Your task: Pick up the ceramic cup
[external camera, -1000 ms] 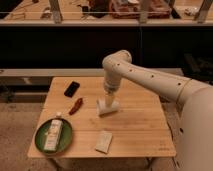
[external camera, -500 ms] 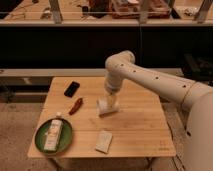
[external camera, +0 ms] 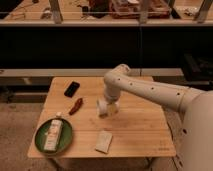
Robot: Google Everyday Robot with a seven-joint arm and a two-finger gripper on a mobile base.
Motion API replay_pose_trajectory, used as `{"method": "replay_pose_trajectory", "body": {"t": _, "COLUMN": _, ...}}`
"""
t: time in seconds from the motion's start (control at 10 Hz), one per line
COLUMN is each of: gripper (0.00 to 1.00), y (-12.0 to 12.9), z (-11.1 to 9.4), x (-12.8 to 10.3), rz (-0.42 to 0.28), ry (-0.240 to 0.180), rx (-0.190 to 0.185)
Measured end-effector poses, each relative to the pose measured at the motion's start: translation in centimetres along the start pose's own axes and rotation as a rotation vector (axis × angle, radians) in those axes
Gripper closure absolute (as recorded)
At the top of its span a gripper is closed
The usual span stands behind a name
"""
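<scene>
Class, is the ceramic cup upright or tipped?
Tipped: the ceramic cup lies on its side, rim leftward, below the gripper on the table.

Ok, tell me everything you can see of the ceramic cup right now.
The ceramic cup is small, plain white and tapered, with no handle showing and a smooth, glazed look. It is near the middle of the wooden table and lies on its side rather than standing upright. The gripper is open above it, not yet down at its side. The cup has not left the tabletop.
</scene>
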Motion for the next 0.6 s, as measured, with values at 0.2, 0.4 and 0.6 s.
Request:
{"method": "replay_pose_trajectory", "body": {"t": 0.2, "gripper": 0.2, "y": -0.7, "z": 0.6, "x": 0.7, "rz": 0.019, "ry": -0.028, "rx": 0.002}}
{"method": "replay_pose_trajectory", "body": {"t": 0.4, "gripper": 0.2, "y": -1.1, "z": 1.2, "x": 1.1, "rz": 0.034, "ry": -0.063, "rx": -0.004}}
{"method": "replay_pose_trajectory", "body": {"t": 0.6, "gripper": 0.2, "y": -1.2, "z": 1.7, "x": 1.0, "rz": 0.041, "ry": -0.09, "rx": -0.013}}
